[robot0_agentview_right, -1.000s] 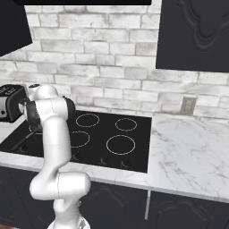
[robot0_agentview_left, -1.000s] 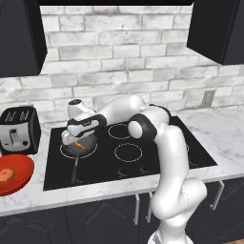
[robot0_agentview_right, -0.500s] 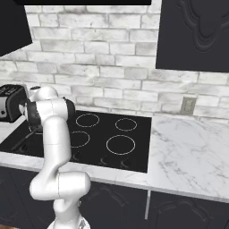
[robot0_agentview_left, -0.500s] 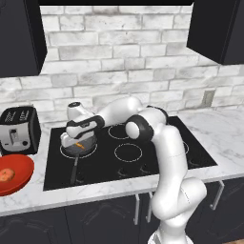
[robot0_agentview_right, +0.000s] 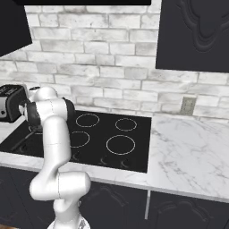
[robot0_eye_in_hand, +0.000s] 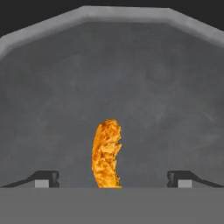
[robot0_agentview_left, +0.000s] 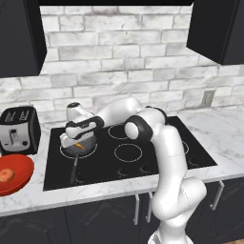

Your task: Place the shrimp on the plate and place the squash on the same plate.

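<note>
The shrimp (robot0_eye_in_hand: 106,153), a thin curved orange sliver, lies on the grey floor of a dark frying pan (robot0_agentview_left: 70,150) on the hob's front left burner. In the left base view the shrimp (robot0_agentview_left: 80,146) shows just under my hand. My gripper (robot0_eye_in_hand: 113,179) hangs low inside the pan, open, its fingertips (robot0_eye_in_hand: 42,178) standing wide on either side of the shrimp without touching it. The squash (robot0_agentview_left: 5,174), a red-orange lump, rests on a bright red dish (robot0_agentview_left: 21,167) at the counter's left end. The red dish is the plate.
A black toaster (robot0_agentview_left: 19,129) stands behind the red dish, and it shows at the left edge as the toaster (robot0_agentview_right: 10,102) in the right base view. The pan's handle (robot0_agentview_left: 73,170) points toward the counter's front edge. Marble counter (robot0_agentview_right: 188,147) stretches to the right of the black hob (robot0_agentview_left: 143,152).
My hand has sunk a little lower into the pan, closer over the shrimp. The fingers stay apart and nothing else has moved.
</note>
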